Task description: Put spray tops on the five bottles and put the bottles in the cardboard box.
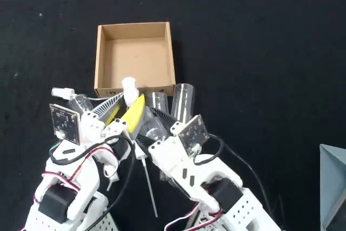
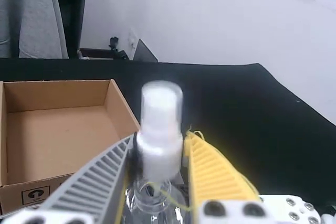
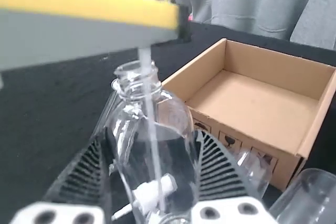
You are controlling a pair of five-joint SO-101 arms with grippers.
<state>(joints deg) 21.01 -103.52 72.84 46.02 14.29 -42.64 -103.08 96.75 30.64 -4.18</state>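
We see a black table (image 1: 270, 52) | box (image 1: 135, 60) open on it, toward the far side | two clear bottles (image 1: 183, 102) just before its front wall | capped bottle (image 1: 78, 101) by its front left corner | spray top, tube (image 1: 150, 187) flat, nearer us | grey thing (image 1: 332, 187) at right edge

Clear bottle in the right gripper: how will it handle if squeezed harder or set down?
The clear bottle looks empty and thin-walled, so probably light and apt to flex if squeezed harder. Its smooth round body may twist between the ribbed fingers of the right gripper while the spray top goes on. Laid on its side, it would likely roll.
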